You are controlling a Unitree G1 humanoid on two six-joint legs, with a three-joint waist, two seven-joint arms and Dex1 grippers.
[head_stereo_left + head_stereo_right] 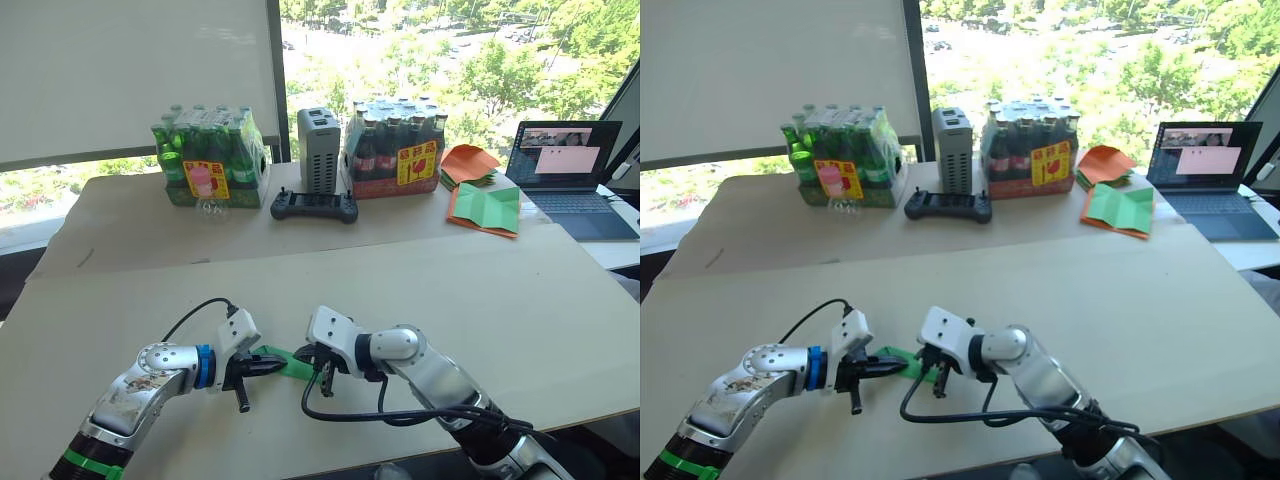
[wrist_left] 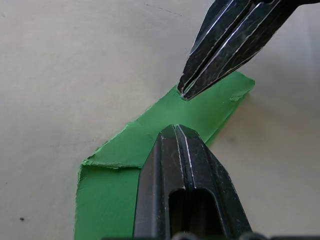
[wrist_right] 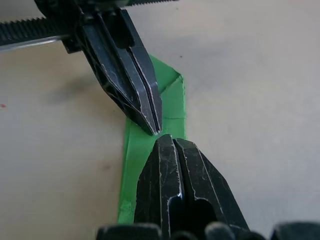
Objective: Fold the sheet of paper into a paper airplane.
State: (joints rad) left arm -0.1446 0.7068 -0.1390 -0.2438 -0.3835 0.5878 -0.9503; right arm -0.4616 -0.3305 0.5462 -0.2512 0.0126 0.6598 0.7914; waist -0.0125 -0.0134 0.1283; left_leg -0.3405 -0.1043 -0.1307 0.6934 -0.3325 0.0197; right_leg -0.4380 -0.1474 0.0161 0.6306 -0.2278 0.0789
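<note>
Lying on the tan table [image 1: 420, 300]: the slim folded strip of bright green paper [image 1: 290, 364], set between both grippers.
Long axis: aligned from left gripper [image 1: 262, 366] to right gripper [image 1: 312, 357].
Fingers: both pairs are closed, tips pressed onto the strip, nearly meeting; neither arm is nearer.

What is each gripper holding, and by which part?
Both grippers are shut with tips pressed down on the folded green paper lying on the table, near its middle; whether either actually grips it cannot be told.

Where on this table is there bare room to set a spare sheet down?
Bare table lies right of the right gripper and between the grippers and the controller. Crowded: the back row of bottle packs and the orange paper pile.
</note>
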